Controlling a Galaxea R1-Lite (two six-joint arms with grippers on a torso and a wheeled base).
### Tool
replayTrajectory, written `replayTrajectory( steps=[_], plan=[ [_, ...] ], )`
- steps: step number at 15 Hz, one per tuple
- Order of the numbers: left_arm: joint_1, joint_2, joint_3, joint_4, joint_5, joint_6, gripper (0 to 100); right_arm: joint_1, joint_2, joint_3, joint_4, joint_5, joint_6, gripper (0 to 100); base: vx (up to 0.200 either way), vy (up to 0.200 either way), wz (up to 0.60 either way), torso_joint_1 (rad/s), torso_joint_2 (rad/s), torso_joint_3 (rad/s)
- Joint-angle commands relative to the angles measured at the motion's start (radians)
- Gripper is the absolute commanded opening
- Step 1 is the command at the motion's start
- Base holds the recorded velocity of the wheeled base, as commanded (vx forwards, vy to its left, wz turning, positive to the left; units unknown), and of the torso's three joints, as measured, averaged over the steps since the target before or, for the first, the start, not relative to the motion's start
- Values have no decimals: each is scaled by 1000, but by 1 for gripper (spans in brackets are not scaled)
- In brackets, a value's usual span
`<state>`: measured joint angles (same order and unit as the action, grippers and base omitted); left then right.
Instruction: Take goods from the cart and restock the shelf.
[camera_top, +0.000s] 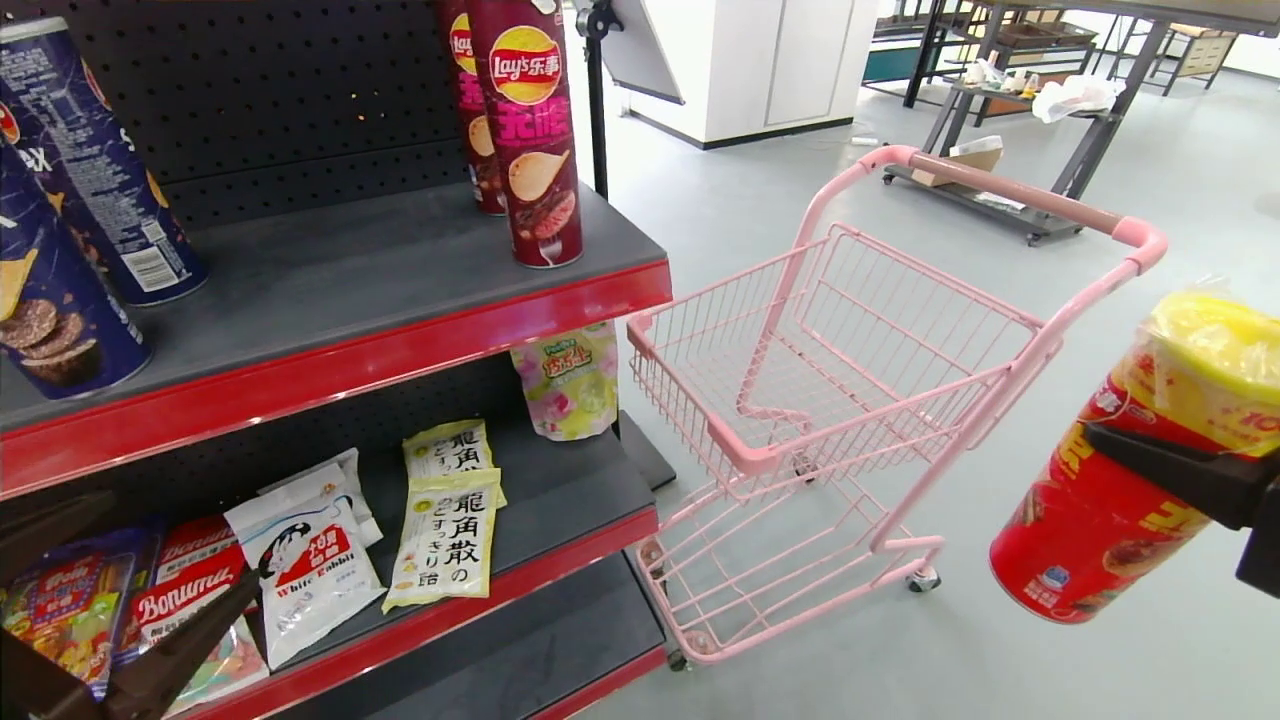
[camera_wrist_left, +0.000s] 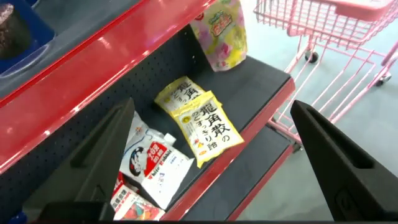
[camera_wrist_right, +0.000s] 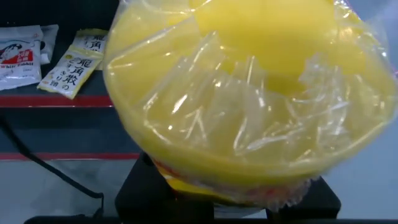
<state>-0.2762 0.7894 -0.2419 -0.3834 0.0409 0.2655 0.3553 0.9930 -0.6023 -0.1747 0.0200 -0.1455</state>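
The red can of crisps hangs in the air at the robot's right. It is tilted, with its yellow lid up and outward, beside the pink cart and apart from it. The right tool is pinching it, a black finger crossing the body just under the lid.

The head view gives the can's red side and its place by the cart. The right wrist view gives the lid end of the red can close up, covered in crinkled clear film, with the right tool dark beneath it.

The left tool sits low at the robot's left in front of the lower shelf board. In the left wrist view the left tool has its two fingers spread wide, with nothing between them.

The shelf has dark boards with red front edges. On the upper board stand magenta cans at the end nearest the cart and blue cans at the other end. On the lower board two yellow packets lie overlapping, with a white bag beside them, red packets next to that, and a green-and-pink pouch upright at the cart end.

The floor is pale grey. Behind the cart stand black-framed benches and a white cabinet.
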Motion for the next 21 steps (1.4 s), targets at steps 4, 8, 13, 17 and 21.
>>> replayTrajectory(
  steps=[4,8,13,17,21],
  plan=[
    [0,-10,3,-2,1,0,100,2,7,7,-2,3,-12,0,0,0,0,150,-442,-308],
    [-1,-10,1,-2,-1,0,100,4,15,7,-3,8,-20,0,0,0,0,192,-554,-363],
    [0,-16,1,-2,-1,0,100,7,26,9,-3,12,-20,0,0,0,0,228,-561,-339],
    [-1,-16,1,-2,-1,11,100,7,55,-13,-9,24,-20,0,0,0,0,163,-394,-235],
    [-1,-16,1,-2,-1,12,100,19,73,-25,-8,81,-22,0,0,0,0,133,-304,-177]
  ],
)
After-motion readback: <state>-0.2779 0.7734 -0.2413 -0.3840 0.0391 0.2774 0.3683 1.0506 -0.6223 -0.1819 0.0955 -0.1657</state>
